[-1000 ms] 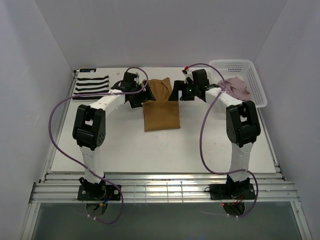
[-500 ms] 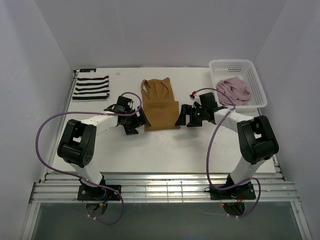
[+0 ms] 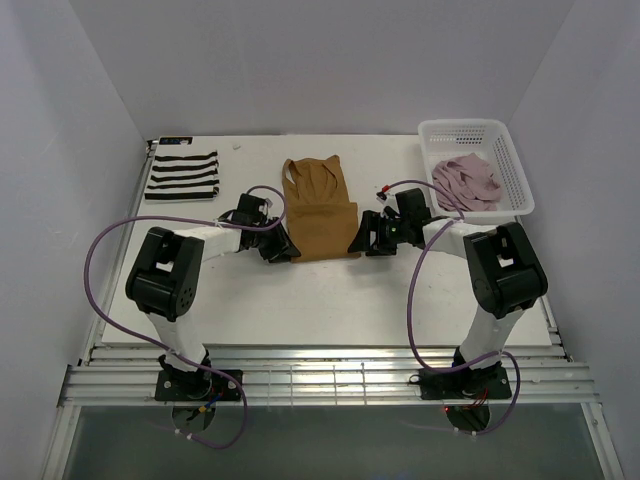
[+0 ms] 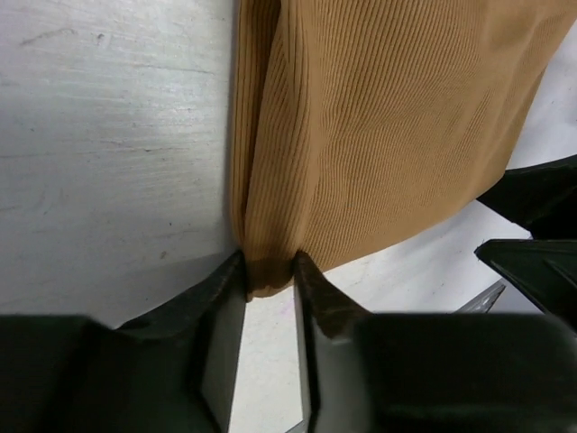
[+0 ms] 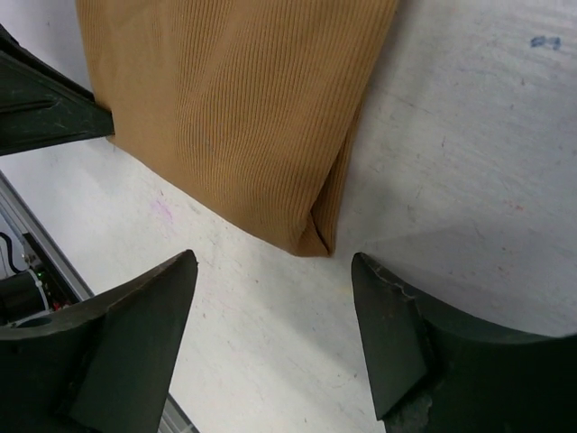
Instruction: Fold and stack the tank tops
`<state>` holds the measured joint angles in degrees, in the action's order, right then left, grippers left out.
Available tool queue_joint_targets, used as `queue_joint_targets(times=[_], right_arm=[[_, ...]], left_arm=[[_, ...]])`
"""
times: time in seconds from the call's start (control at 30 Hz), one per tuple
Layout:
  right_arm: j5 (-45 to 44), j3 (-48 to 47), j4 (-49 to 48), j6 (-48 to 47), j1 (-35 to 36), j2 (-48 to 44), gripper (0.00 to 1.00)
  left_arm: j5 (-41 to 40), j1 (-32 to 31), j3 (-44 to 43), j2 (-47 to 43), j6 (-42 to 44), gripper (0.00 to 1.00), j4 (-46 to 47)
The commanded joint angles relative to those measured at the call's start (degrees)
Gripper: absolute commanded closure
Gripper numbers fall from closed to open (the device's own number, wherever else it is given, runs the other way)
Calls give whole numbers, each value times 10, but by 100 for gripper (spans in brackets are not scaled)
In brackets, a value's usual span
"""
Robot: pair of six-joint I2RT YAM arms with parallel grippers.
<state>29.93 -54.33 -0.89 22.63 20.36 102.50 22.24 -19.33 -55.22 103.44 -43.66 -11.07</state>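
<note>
The tan-brown tank top [image 3: 318, 210] lies folded lengthwise at the table's middle, straps toward the back. My left gripper [image 3: 283, 250] is shut on its near left corner, and the wrist view shows the cloth [image 4: 379, 117] pinched between the left gripper's [image 4: 270, 271] fingers. My right gripper [image 3: 362, 243] stands open at the near right corner. In its wrist view that corner of the tan top [image 5: 315, 239] lies just ahead of the right gripper [image 5: 275, 271], untouched. The striped tank top [image 3: 183, 174] lies folded at the back left. The pink tank top [image 3: 465, 180] is crumpled in the basket.
A white mesh basket [image 3: 505, 135] stands at the back right corner. White walls close in the table on the left, the right and the back. Purple cables loop from both arms over the near half of the table.
Both arms came back from the straps to the top's near corners and closed in on them. The left gripper shut on the left corner; the right jaws narrowed slightly.
</note>
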Motion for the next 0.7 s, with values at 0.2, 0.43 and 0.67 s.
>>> queue_joint_targets(times=[0.2,0.43,0.67], right_arm=[[-44,-7,0,14,13,38,49],[-39,20,-9,15,14,19,92],[-17,87,8,5,15,-92,92]], left_arm=[[-7,-3,-5,37,3,99,8],[2,-4,25,10,-5,100,25],[30,-25,108,-118,-31,100,32]])
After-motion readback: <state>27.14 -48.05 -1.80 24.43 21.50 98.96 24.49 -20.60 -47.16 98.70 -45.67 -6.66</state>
